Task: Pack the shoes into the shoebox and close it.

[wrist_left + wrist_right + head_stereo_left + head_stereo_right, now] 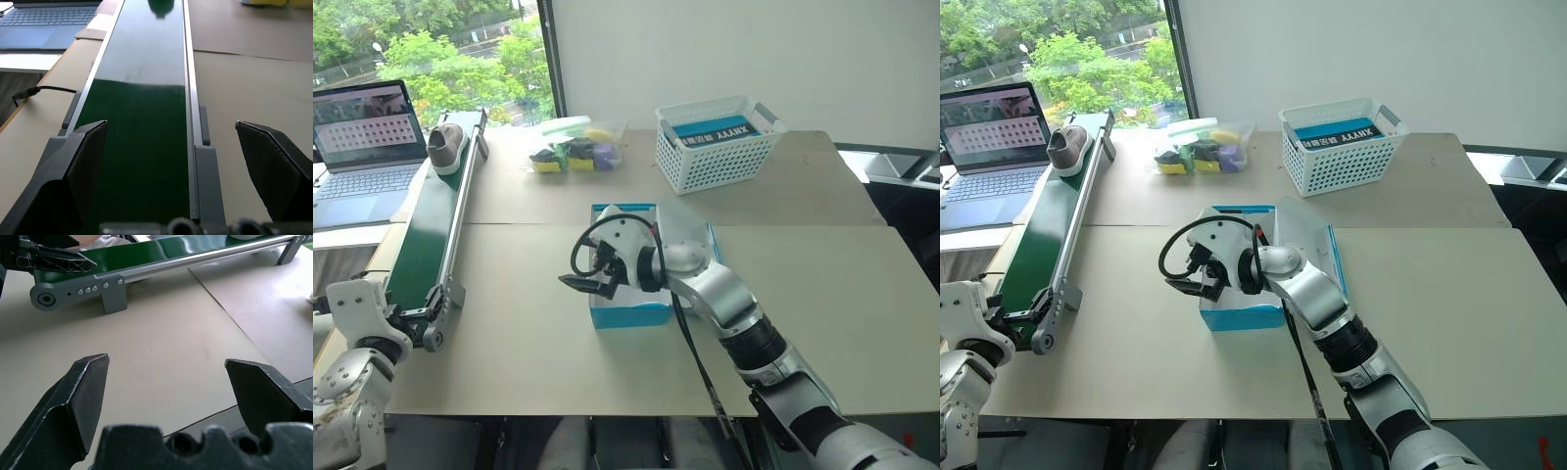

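Observation:
One grey shoe (445, 147) with a pale sole lies at the far end of the green conveyor belt (426, 230), at the table's left. The blue shoebox (1244, 317) sits mid-table, white inside, with its lid (1317, 245) raised on the right side. My right gripper (579, 284) hovers open and empty over the box's left front corner, pointing left toward the belt. In the right wrist view its fingers (83, 396) spread over bare table. My left gripper (170, 125) is open and empty at the belt's near end, looking along it.
A white lattice basket (715, 147) holding a blue packet stands at the back. A clear bag (573, 147) of yellow and purple items lies beside it. A laptop (367, 147) sits left of the belt. The belt's grey end bracket (78, 289) stands in front of my right gripper.

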{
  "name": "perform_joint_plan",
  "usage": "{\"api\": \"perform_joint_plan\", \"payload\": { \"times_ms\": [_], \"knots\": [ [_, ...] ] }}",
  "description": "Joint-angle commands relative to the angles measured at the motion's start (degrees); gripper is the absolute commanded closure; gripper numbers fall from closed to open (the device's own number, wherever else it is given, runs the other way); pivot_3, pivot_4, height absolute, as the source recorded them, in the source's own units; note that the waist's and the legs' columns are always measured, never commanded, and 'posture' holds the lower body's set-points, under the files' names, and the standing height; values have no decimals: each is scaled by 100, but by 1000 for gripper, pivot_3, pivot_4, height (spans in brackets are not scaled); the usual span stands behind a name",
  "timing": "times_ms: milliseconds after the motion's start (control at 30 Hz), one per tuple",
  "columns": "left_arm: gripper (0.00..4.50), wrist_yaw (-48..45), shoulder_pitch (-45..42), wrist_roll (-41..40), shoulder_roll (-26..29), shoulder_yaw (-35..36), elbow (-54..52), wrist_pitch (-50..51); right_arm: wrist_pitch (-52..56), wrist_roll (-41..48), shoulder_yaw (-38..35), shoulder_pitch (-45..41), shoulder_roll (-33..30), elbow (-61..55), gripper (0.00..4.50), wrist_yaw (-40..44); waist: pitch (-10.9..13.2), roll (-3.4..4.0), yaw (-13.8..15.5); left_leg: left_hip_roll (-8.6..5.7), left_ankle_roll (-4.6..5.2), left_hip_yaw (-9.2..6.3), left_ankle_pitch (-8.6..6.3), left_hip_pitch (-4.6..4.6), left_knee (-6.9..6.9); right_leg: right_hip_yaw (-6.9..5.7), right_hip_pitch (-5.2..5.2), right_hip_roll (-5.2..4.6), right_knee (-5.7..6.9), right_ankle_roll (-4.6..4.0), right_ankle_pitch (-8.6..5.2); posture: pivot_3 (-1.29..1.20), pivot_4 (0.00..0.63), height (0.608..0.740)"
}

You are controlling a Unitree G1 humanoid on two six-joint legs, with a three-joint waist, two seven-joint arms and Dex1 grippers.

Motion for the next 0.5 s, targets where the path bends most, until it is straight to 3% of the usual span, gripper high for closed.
{"api": "perform_joint_plan", "payload": {
  "times_ms": [33, 500],
  "knots": [
    [0, -2, 9, -25, 120, 124, -126, -13, -22, 12, -167, -39, 78, -170, 15, -61, 0, 0, 1, 0, 0, 0, 0, 0, 0, 0, 0, 0, 0, 0, 0, 0, 150, 737],
    [0, 45, 42, -20, 266, 241, -106, 137, -21, -9, -113, 70, 116, -183, 15, -99, 0, 0, 1, 1, 0, -1, 0, 0, -3, 1, -3, 0, 0, -1, 0, 0, 150, 737]
  ]
}}
